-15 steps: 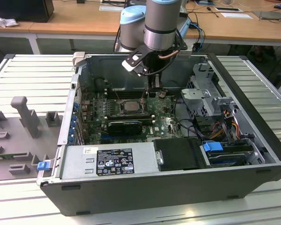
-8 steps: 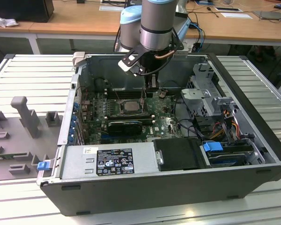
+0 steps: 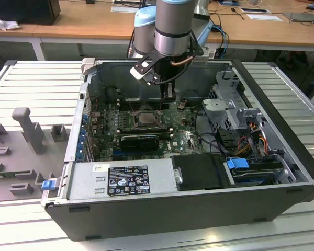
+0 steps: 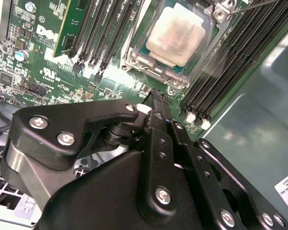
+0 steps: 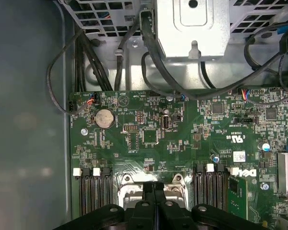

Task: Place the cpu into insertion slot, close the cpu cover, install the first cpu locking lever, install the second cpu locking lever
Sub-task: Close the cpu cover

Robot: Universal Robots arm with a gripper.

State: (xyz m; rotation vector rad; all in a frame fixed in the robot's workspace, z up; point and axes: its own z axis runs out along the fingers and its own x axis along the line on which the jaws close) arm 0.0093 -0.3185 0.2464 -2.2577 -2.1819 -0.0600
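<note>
The cpu [image 4: 175,36], a pale silver square chip, lies flat in the insertion slot [image 4: 134,52] on the green board. The grey cpu cover [image 4: 151,71] lies down around it, framing the chip. A thin metal lever [image 4: 252,5] runs past one corner of the socket. My gripper [image 4: 156,97] hangs just beside the socket with its black fingers pressed together and nothing between them. In the first wrist view the gripper [image 5: 155,188] hides the middle of the cpu cover [image 5: 127,195]. In the exterior view the gripper [image 3: 169,97] hangs above the board, just behind the cpu [image 3: 146,116].
Long black memory slots [image 4: 221,62] flank the socket on both sides. A black card [image 3: 140,140] lies in front of the socket. A grey power supply [image 3: 120,180] sits at the case front, a drive cage [image 3: 230,99] and loose cables [image 5: 149,52] to the exterior view's right.
</note>
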